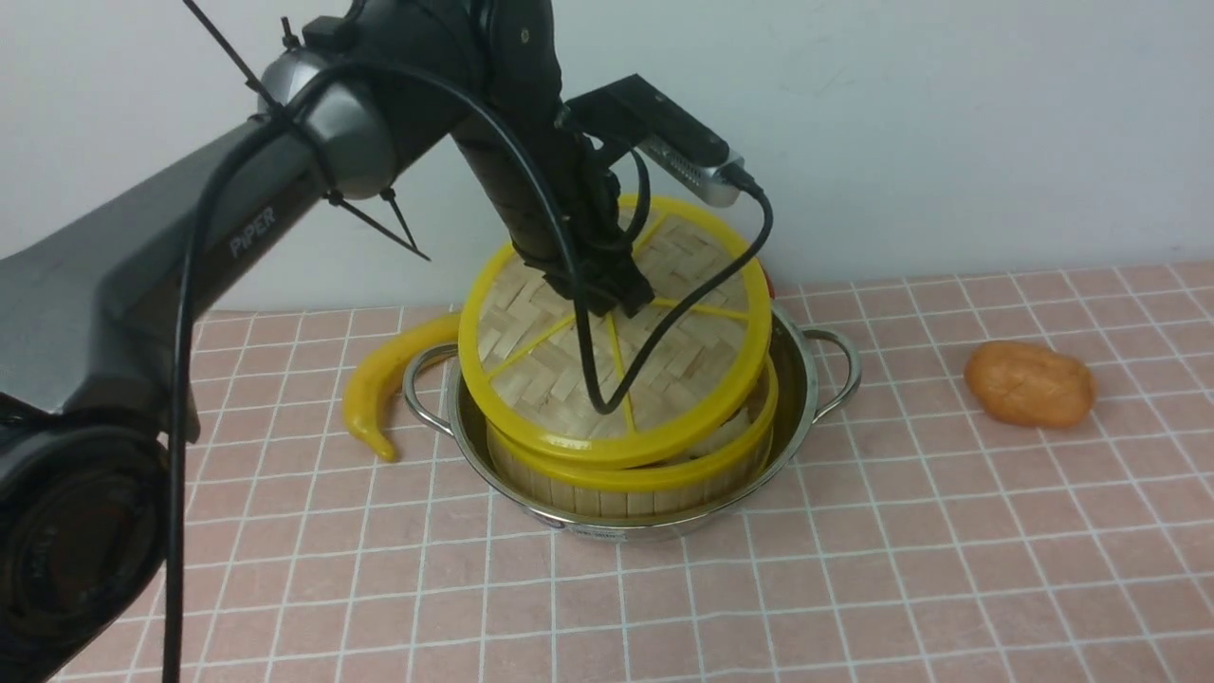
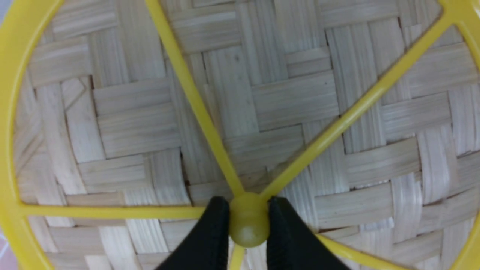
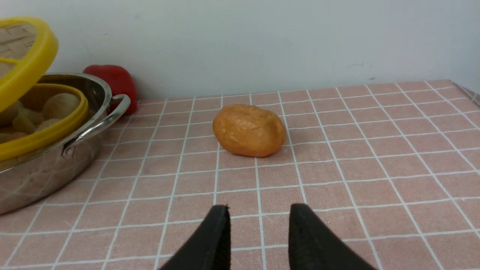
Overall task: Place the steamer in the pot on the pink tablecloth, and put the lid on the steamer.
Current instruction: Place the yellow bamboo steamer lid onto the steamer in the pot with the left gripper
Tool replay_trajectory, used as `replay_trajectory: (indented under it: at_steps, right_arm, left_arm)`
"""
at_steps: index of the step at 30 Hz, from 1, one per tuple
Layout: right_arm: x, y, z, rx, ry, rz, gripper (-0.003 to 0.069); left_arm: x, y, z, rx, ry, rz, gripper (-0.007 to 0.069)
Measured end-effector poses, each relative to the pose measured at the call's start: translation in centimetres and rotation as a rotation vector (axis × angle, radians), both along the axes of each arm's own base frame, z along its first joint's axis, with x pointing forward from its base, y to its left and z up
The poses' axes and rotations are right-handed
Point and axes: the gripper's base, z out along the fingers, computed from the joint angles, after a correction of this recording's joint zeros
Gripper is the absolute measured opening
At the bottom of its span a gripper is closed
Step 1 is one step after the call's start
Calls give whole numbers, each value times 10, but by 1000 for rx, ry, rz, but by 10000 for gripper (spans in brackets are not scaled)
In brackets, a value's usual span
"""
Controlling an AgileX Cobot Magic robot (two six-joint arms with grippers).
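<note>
The steel pot stands on the pink tablecloth with the yellow-rimmed steamer inside it. Pale round food shows in the steamer in the right wrist view. Above it the woven lid hangs tilted, its near edge low over the steamer's rim. My left gripper is shut on the lid's centre knob, one black finger on each side. My right gripper hovers open over bare cloth, off to the pot's right, out of the front view.
A yellow banana lies against the pot's left side. An orange potato-like lump lies to the right. A red object sits behind the pot by the white wall.
</note>
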Motion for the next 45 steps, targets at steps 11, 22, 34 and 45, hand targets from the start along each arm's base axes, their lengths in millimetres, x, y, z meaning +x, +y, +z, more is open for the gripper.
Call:
replay_trajectory:
  at_steps: [11, 22, 34, 45]
  right_arm:
    - [0, 0, 0, 0, 0, 0, 242]
    - [0, 0, 0, 0, 0, 0, 242]
    - [0, 0, 0, 3, 0, -1, 242]
    - [0, 0, 0, 4, 0, -1, 242]
  left_arm:
    - [1, -1, -3, 2, 2, -3, 117]
    - [6, -4, -19, 11, 33, -3, 117]
    - [10, -6, -27, 16, 20, -42, 117]
    - [14, -9, -37, 14, 19, -44, 117]
